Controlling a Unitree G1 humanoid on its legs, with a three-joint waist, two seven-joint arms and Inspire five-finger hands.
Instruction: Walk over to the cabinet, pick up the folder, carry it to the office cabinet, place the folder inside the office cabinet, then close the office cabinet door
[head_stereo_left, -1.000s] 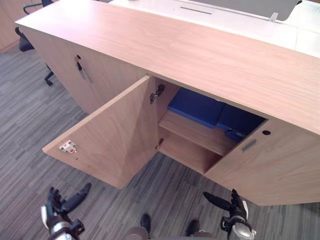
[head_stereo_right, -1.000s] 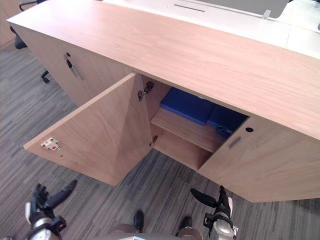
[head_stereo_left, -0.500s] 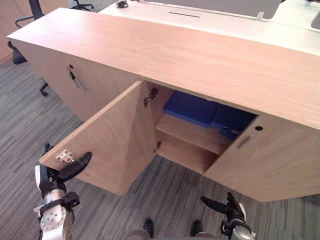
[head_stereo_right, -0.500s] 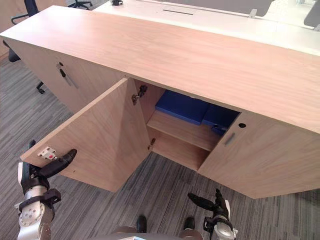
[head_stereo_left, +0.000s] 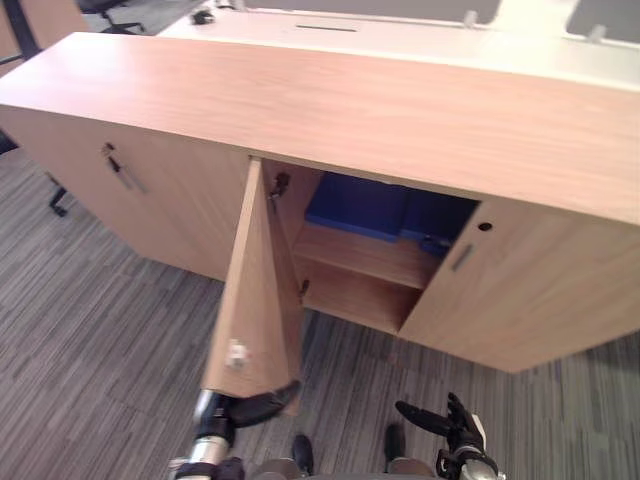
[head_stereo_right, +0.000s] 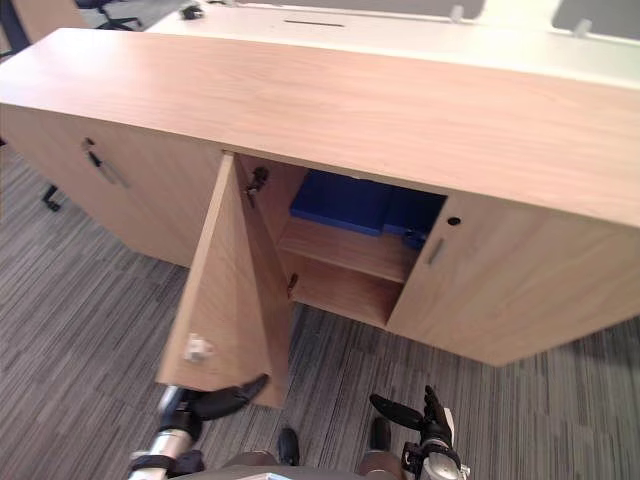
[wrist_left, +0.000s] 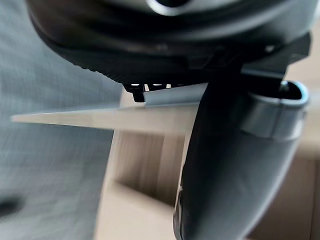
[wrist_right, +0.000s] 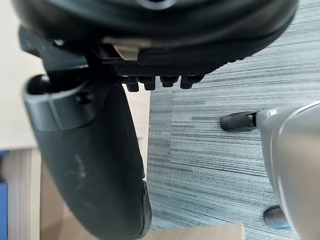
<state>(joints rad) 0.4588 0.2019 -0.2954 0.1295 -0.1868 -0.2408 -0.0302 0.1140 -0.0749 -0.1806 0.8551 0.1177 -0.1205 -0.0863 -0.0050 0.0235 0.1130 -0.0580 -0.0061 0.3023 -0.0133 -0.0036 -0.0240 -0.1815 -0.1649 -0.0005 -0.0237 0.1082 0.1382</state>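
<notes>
A long wooden office cabinet stands ahead with one door swung about half way out. A blue folder lies flat on the upper shelf inside, also seen as the folder in the right eye view. My left hand is at the door's top outer corner, fingers straight, thumb against the panel. In the left wrist view the thumb lies beside the door's thin edge. My right hand hangs open well above the floor, holding nothing.
The right-hand cabinet door is closed, with a small handle. Another closed door on the left has a key in it. A white desk runs behind the cabinet. Grey striped carpet covers the floor.
The door has swung from wide open to about half way shut. My left hand went to its outer corner and moved right with it. The right hand stayed at about the same height.
</notes>
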